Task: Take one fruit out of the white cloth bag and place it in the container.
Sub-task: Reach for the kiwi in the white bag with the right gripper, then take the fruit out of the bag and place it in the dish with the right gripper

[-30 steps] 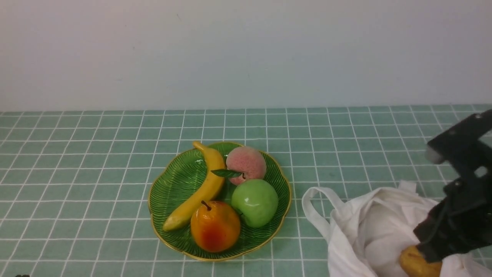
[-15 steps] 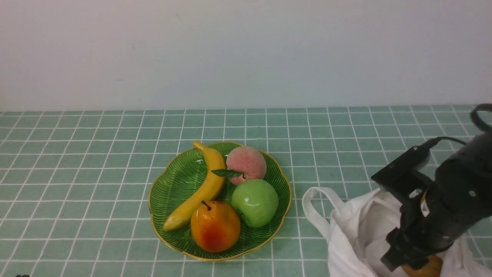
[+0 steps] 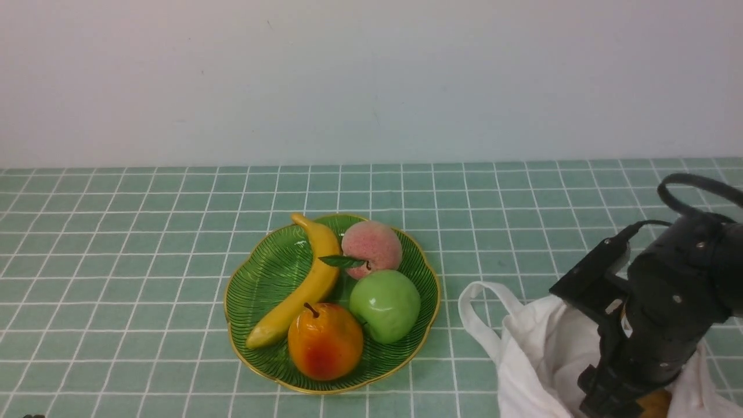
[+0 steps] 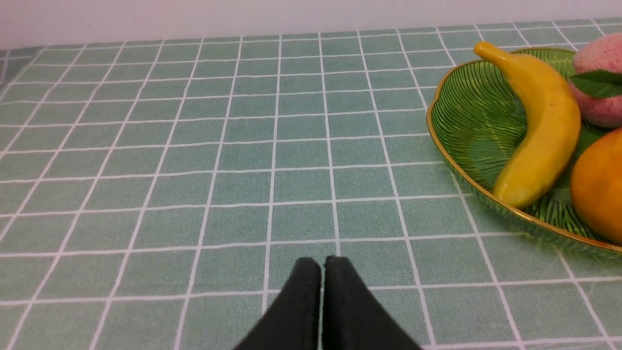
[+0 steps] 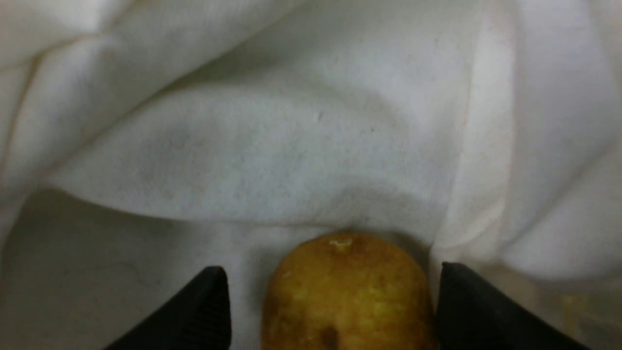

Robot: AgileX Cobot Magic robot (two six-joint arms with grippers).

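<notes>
I have the right end effector (image 5: 330, 272) down in the mouth of the bag (image 3: 534, 354), with its fingers spread and one on each side of the fruit (image 5: 347, 291). Nothing is pinched. There is a clear gap on one side. On the other side the finger sits just beside the skin, and I cannot tell whether it touches.

The fruit lies low in the bag, cradled in a fold of cloth, and in the front view only a sliver of it shows under the arm. I read the wide spread as deliberate: it lets the fingers slide along the fruit instead of nudging it deeper into the soft fabric. The cloth bunches close to one finger, so closing here could catch a fold along with the fruit.

The bag is slumped at the near right of the desk (image 3: 116, 261), with a handle loop trailing toward the dish (image 3: 438, 299). That looks like a short carry.

The left end effector (image 4: 321, 291) is pressed together and holds nothing. It hovers well above the bare desk, on the side of the dish away from the bag. I take that as parking, since it leaves the way from bag to dish free.

The dish already holds a banana (image 3: 307, 284), a peach (image 3: 371, 247), an apple (image 3: 385, 305) and an orange fruit (image 3: 325, 342), crowded toward its right and near parts. The bare ribbed patch left of the banana looks like the best place to put the fruit down.
</notes>
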